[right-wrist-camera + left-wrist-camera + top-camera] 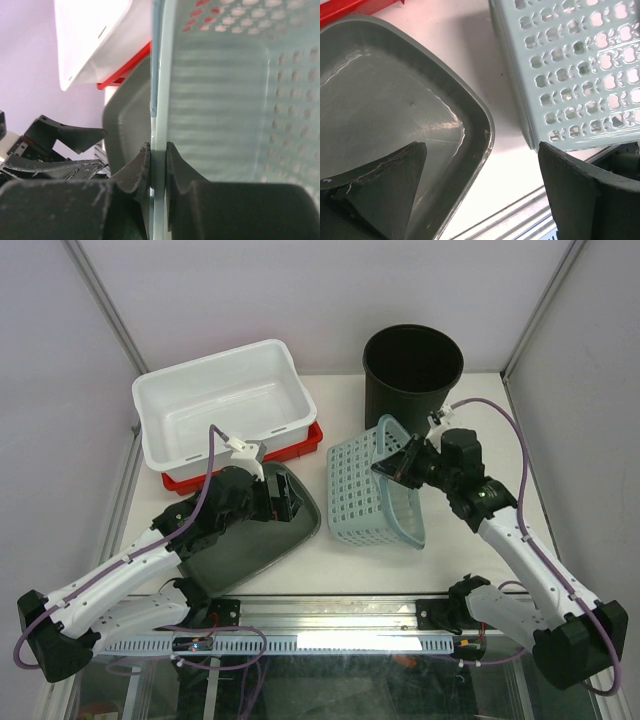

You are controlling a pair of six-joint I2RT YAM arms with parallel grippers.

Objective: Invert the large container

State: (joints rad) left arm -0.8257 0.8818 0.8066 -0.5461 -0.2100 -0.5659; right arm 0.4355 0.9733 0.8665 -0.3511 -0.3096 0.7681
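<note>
Bucket (pixel 412 375); basket (pixel 358 490); red tray (pixel 303 446); grey tray (pixel 250 540)

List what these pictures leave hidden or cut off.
1. Top view: the white tub covers most of the red tray.
2. Top view: the black bucket is too dark inside to read.
3. Left wrist view: the grey tray runs off the left edge.
4. Right wrist view: the blue basket blocks the table behind it.

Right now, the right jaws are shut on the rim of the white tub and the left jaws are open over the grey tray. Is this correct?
Not quite. The right jaws are shut on the rim of the pale blue basket, not the white tub, as the right wrist view shows. The left jaws are open over the grey tray.
</note>
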